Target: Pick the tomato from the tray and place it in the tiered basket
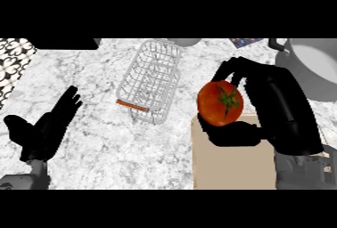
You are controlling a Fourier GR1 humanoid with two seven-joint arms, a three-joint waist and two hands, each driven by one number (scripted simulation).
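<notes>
Right hand (276, 111), nearest the viewpoint, is clamped on the tomato (220, 103): fingers curl over its top and far side, the thumb closes beneath it. This hold leaves the fruit's near face exposed and keeps it above the tan tray (230, 169), at the tray's far edge. The tomato's green stem star faces the viewpoint and slightly right; its long axis appears to run near to far, although the fruit is almost round. Left of the hand, apart from it, the wire tiered basket (150, 80) stands on the marble counter (99, 147), its mouth unobstructed for placement. Left hand (46, 124) rests open at the left edge, fingers up.
</notes>
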